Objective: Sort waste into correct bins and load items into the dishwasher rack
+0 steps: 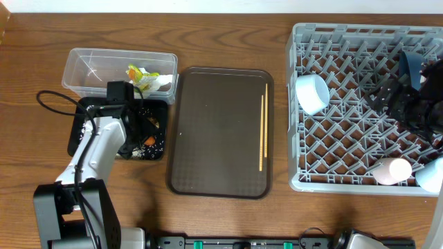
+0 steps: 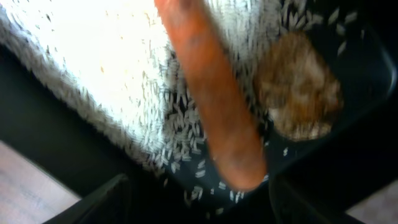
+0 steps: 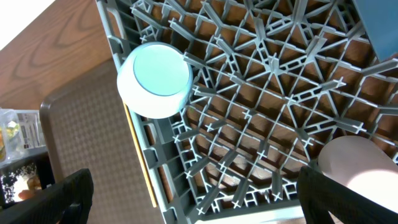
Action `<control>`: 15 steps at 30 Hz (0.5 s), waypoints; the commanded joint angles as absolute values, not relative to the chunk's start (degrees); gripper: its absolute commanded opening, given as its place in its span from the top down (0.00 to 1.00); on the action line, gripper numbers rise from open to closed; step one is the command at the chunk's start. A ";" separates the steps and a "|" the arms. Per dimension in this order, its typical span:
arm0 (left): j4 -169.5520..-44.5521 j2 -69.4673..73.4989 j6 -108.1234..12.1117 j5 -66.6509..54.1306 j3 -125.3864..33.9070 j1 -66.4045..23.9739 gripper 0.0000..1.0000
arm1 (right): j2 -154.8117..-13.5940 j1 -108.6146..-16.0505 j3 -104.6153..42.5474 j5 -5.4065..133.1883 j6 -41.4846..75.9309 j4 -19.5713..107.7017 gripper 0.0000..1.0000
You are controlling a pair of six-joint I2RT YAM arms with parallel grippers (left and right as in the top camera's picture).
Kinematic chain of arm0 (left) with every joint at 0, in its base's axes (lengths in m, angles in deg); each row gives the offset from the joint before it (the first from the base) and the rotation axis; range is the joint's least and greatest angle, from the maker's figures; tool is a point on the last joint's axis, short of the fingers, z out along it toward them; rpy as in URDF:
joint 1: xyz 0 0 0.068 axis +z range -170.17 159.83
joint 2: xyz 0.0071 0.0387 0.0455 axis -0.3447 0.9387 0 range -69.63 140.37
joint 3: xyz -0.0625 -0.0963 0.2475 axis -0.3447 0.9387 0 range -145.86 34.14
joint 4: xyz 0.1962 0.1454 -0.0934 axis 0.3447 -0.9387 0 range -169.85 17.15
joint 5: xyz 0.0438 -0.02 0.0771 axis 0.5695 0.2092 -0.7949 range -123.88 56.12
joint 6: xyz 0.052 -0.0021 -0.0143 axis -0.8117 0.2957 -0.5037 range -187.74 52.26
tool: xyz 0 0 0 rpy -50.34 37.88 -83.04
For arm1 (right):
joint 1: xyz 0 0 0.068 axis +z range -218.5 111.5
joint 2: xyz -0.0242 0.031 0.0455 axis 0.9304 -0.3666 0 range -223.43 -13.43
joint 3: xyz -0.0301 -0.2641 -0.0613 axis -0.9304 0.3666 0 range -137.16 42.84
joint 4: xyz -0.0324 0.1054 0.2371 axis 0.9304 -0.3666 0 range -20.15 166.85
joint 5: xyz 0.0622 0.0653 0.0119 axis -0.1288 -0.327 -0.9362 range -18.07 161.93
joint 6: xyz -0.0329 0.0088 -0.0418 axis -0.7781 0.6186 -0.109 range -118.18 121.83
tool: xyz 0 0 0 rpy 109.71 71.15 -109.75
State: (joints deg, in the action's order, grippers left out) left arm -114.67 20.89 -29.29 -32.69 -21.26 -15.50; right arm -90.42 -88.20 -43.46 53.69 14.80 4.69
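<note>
Carrot [image 2: 214, 106] over rice [image 2: 106, 56] in blk tray [image 2: 368, 81]

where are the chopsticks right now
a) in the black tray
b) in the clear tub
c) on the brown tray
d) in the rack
c: the chopsticks lie lengthwise along the right side of the brown tray, just outside the rack.
</note>
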 commanded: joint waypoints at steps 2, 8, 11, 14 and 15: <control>-118.71 17.72 -37.13 -28.71 -27.53 -16.07 0.28 | -90.60 -88.57 -43.94 53.50 14.62 4.69 0.03; -117.31 13.44 -54.22 -20.49 -34.88 -23.87 0.28 | -90.60 -88.57 -43.94 53.50 14.64 5.04 0.04; -112.83 13.39 -59.14 -20.38 -35.69 -31.21 0.29 | -90.60 -88.55 -43.94 53.48 14.67 5.17 0.04; -108.18 15.62 -60.65 -20.38 -35.69 -39.52 0.29 | -90.60 -88.55 -43.94 53.48 14.64 5.17 0.04; -107.00 16.65 -60.65 -20.38 -35.69 -42.01 0.29 | -90.57 -88.55 -43.94 53.48 14.64 5.13 0.04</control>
